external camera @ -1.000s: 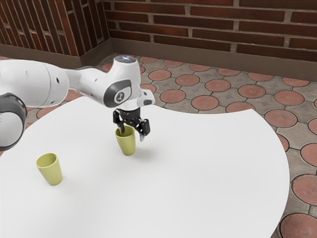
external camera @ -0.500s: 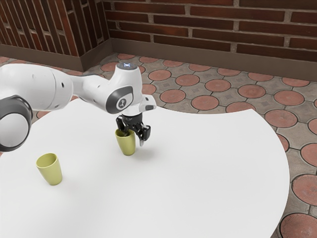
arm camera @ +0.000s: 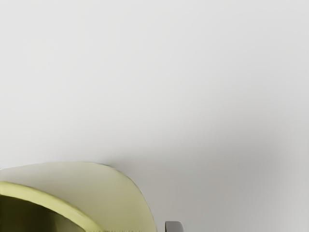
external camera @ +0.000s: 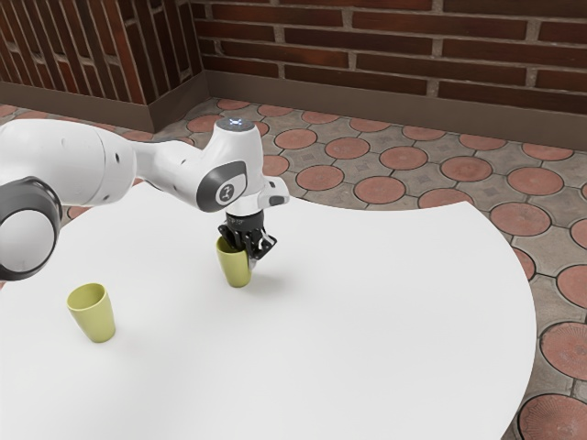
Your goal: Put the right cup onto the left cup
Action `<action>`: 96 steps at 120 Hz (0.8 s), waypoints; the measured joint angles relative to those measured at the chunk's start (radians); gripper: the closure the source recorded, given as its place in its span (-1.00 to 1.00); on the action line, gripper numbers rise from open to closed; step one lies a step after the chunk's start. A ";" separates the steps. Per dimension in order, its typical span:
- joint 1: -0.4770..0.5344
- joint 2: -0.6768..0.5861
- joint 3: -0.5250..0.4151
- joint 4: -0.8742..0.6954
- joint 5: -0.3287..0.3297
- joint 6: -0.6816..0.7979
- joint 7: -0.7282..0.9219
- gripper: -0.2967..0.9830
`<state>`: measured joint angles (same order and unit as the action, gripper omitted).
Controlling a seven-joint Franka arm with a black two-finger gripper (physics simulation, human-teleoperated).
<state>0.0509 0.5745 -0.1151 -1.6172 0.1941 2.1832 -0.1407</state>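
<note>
My gripper is shut on the wall of one yellow-green cup, the one nearer the exterior view's right. One finger goes down inside its mouth and the other presses on its outer side. This cup's base rests on the table, and the cup leans slightly. The other yellow-green cup stands upright and apart, toward the exterior view's left. In the wrist view, the gripped cup shows its rim and dark inside, with a grey fingertip beside its outer wall.
Both cups are on a white table with a curved edge. A brick wall and a tiled floor lie beyond it.
My hand has come down to the cup, and the gripper has shut on its wall since half a second ago. The cup's rim has shifted slightly toward the exterior view's right. The other cup has not moved.
</note>
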 joint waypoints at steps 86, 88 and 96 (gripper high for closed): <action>-0.003 -0.387 0.000 -0.246 -0.005 -0.065 -0.001 0.68; -0.003 -0.402 0.000 -0.253 -0.006 -0.068 -0.001 0.69; -0.004 -0.469 0.003 -0.300 -0.009 -0.082 -0.002 0.69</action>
<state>0.0469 0.1058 -0.1116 -1.9176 0.1851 2.1015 -0.1432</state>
